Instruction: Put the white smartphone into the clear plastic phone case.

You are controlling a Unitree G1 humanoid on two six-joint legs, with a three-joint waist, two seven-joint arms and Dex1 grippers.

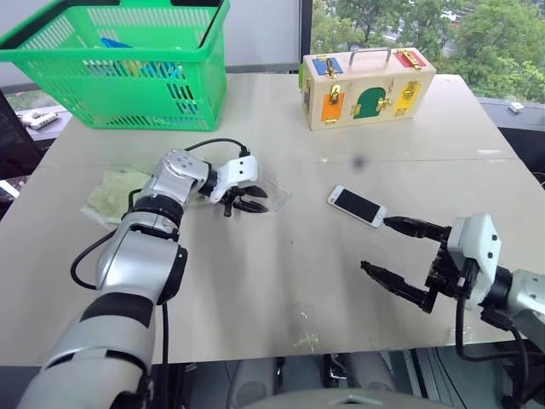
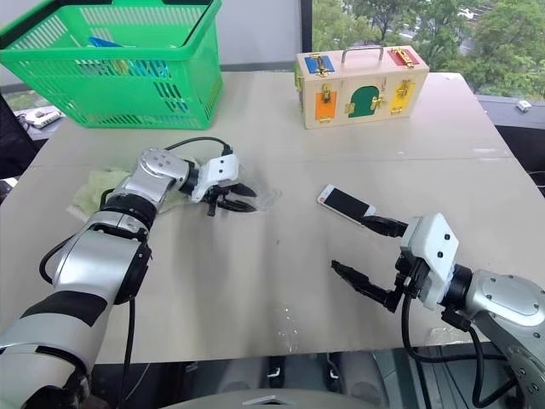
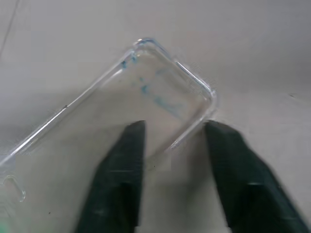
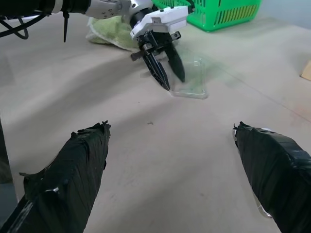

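The right pincer [image 1: 398,249] gapes wide; the left pincer [image 1: 244,204] narrowly straddles the empty clear case's [image 3: 146,97] rim.

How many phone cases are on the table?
1: the clear plastic phone case lies on the table at the left gripper, beside a green cloth. The green basket's contents are unclear.

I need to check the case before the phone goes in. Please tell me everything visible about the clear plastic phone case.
The clear plastic phone case is a thin, colourless, glossy shell with rounded corners and a low raised rim. It lies flat on the table, hollow side up and empty, beside a pale green cloth. The left tool is at its edge, one finger over the case and one outside the rim; whether they grip it is unclear.
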